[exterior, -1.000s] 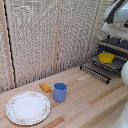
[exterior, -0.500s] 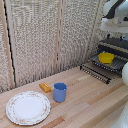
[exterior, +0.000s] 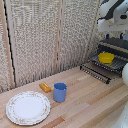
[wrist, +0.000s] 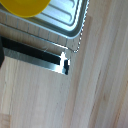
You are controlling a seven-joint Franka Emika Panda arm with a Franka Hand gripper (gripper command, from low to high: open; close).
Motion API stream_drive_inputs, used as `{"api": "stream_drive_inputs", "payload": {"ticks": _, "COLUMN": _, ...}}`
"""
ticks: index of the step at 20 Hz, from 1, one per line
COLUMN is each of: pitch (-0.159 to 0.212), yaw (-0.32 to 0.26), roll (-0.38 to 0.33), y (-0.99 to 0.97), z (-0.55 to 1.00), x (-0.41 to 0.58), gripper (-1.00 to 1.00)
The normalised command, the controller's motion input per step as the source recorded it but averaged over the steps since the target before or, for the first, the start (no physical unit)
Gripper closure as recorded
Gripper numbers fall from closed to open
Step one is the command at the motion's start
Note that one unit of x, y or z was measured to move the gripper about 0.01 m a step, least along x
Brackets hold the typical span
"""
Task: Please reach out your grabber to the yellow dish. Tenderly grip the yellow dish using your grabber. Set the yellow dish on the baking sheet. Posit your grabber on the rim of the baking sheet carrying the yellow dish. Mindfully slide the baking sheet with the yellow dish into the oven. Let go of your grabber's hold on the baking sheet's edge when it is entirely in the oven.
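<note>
The yellow dish (exterior: 106, 58) lies on the baking sheet (exterior: 116, 63), which sticks out of the front of the oven (exterior: 119, 45) at the exterior view's right. The oven's slatted door (exterior: 95, 71) hangs open over the table. My grabber (exterior: 108, 31) hangs on the white arm well above the dish, touching neither dish nor sheet. The wrist view looks down on part of the yellow dish (wrist: 25, 6), a corner of the baking sheet (wrist: 62, 20) and the door's dark edge (wrist: 35, 55). My fingers do not show clearly in the wrist view.
On the wooden table stand a blue cup (exterior: 60, 92), a small orange block (exterior: 45, 87) and a large patterned white plate (exterior: 27, 107), all at the exterior view's left. A slatted screen (exterior: 45, 35) closes off the back.
The arm has barely shifted above the oven. The yellow dish and the baking sheet lie where they were.
</note>
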Motion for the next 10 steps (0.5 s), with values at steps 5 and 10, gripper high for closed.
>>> {"api": "stream_drive_inputs", "payload": {"ticks": 5, "pitch": 0.108, "yaw": 0.281, "roll": -0.206, "y": 0.00, "z": 0.04, "x": -0.081, "gripper": -1.00}}
{"api": "stream_drive_inputs", "payload": {"ticks": 10, "pitch": 0.112, "yaw": 0.273, "roll": -0.205, "y": 0.00, "z": 0.14, "x": -0.102, "gripper": -1.00}}
